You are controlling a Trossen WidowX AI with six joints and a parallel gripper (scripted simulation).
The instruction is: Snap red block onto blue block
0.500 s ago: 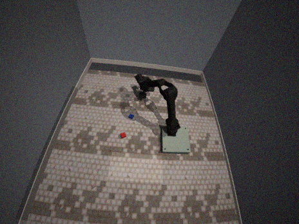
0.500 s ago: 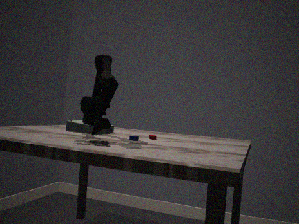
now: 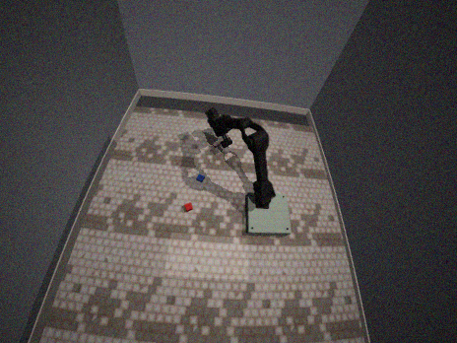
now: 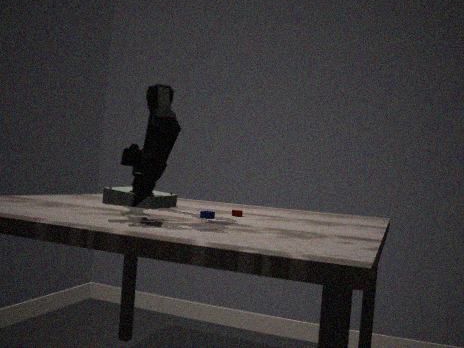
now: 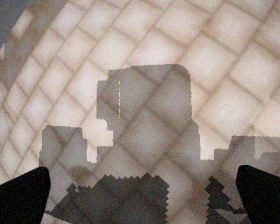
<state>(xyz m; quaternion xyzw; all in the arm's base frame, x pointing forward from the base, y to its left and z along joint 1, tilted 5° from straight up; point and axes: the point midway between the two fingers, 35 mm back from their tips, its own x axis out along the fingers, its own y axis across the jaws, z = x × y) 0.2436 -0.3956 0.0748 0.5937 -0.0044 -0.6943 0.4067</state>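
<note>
Currently no block in the gripper; fingers spread wide, nothing between them. Red block sits on the table, apart from the blue block. Not stacked, not touching. Top view has blue between red and the gripper side, nearer the arm's shadow; red is out on lit tabletop, roughly level with the pale green base plate and well apart from it.

Arm is bent: up from the plate, over at the elbow, wrist end angled down toward the surface. Fingertips are off the table. Exterior view is dark, so the gripper is probably the low part of that black silhouette, can't separate its fingers there.

Wrist cam: both fingertips in at the lower corners, dark, wide gap. Below them just tile-patterned surface with a blocky shadow over the middle. Neither block is in that view. Plate corners show small dark dots in top view, look like screws.
</note>
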